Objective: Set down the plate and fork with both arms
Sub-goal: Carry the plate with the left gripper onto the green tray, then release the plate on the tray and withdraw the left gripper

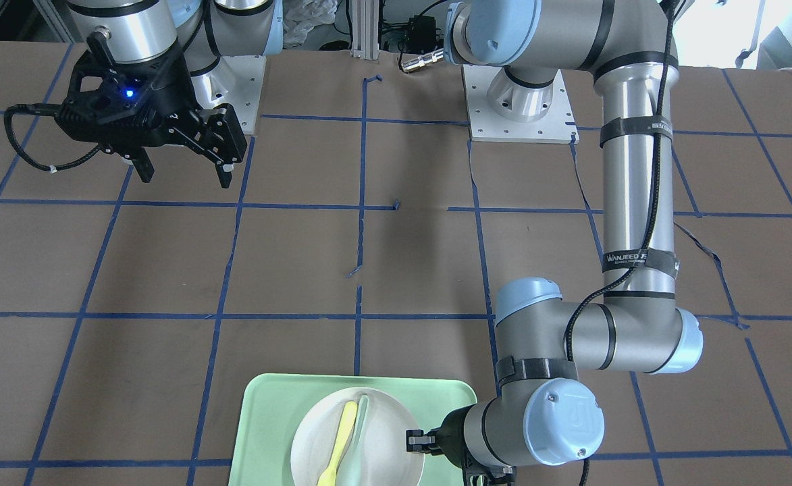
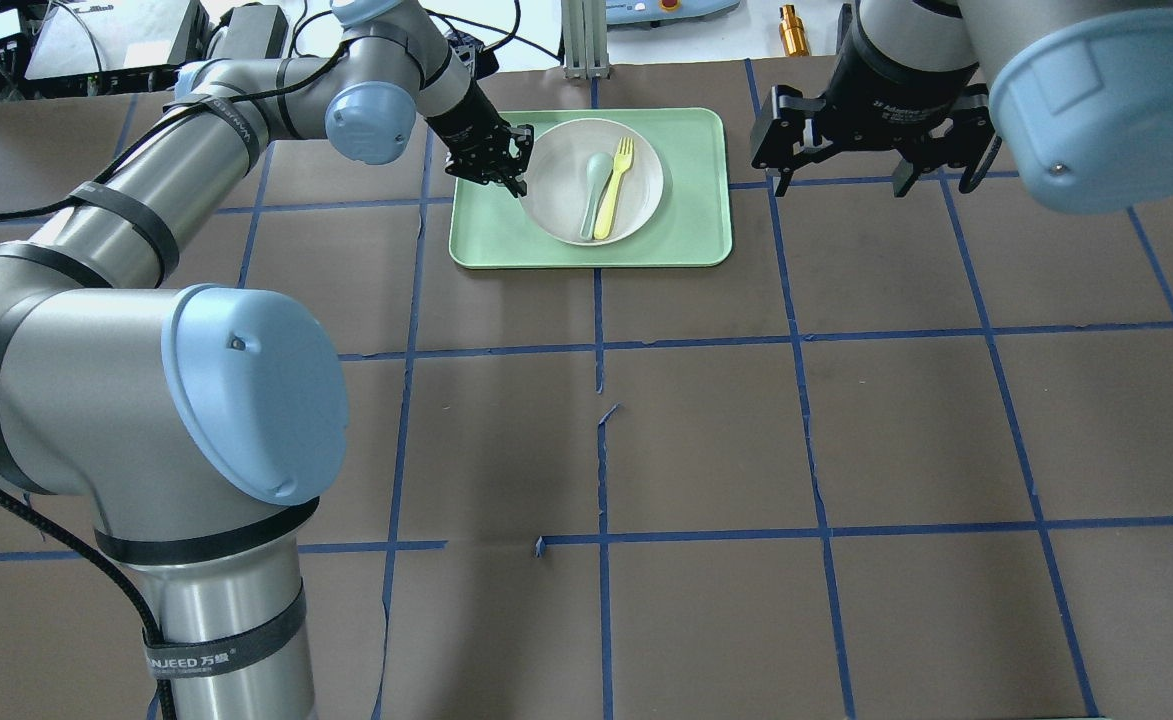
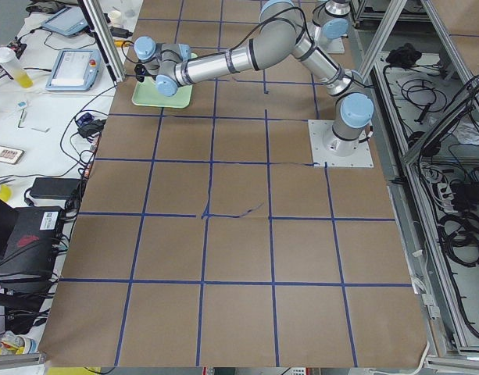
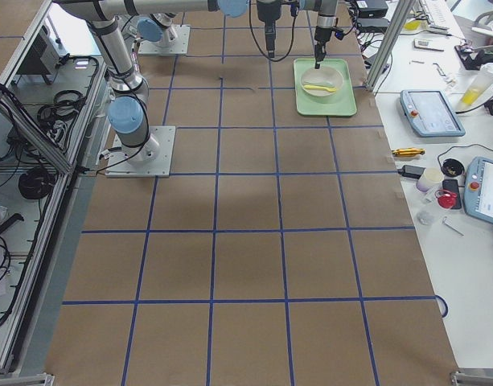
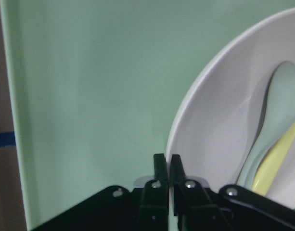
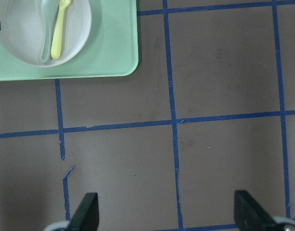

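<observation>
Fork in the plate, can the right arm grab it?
Probably yes. The right gripper is open beside the tray with nothing between it and the fork. The left gripper pinches the plate's other side; the spoon lies snug alongside.

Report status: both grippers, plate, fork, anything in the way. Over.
Left gripper shut on plate rim, plate on the tray. Right gripper open, empty, above bare table. Fork lies in plate, spoon alongside it.

Lower parts of plate (image 1: 389, 447) and tray (image 1: 267, 418) beyond front view's edge.
</observation>
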Robot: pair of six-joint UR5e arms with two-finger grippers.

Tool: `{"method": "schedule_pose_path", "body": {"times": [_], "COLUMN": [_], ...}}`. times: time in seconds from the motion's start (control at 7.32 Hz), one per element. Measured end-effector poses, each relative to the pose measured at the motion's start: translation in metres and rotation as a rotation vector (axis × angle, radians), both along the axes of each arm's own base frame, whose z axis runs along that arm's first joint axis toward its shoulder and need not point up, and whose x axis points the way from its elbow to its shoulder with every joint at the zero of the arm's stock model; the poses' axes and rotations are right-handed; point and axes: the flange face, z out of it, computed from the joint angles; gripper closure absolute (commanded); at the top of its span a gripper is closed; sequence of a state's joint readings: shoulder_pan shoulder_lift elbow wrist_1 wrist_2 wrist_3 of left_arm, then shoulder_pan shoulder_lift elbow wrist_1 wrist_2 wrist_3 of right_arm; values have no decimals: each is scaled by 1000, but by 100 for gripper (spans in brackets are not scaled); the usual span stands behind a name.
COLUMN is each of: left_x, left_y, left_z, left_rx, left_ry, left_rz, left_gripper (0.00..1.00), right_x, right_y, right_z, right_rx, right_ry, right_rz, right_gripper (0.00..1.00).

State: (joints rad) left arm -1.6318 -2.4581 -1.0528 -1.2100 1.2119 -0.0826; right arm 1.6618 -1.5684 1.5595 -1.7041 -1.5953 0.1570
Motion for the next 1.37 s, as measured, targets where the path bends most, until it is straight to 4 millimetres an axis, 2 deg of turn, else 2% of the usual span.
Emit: {"method": "schedule_pose_path", "body": {"times": [0.14, 0.27, 0.55, 0.68, 0.82, 1.09, 1.37], "left_x": [-1, -1, -1, 2, 12, 45, 62], "left_y": [-1, -1, 6, 15, 31, 84, 156], "left_z": [-1, -1, 8, 23, 46, 97, 151], "left_rx": [0, -1, -27, -54, -70, -80, -107], "left_ry": [1, 3, 6, 5, -12, -170, -339], "left_rz": [3, 9, 14, 17, 27, 53, 67], "left_gripper": [34, 0, 0, 0, 0, 0, 0], "right_x": [0, 0, 0, 0, 0, 0, 0], "right_y": [0, 0, 0, 0, 0, 0, 0], "right_z": [0, 0, 0, 0, 0, 0, 0], "right_rx": [0, 0, 0, 0, 0, 0, 0], "right_ry": [0, 0, 0, 0, 0, 1, 0], "right_rz": [0, 0, 1, 2, 2, 3, 3], "right_gripper": [0, 0, 0, 0, 0, 0, 0]}}
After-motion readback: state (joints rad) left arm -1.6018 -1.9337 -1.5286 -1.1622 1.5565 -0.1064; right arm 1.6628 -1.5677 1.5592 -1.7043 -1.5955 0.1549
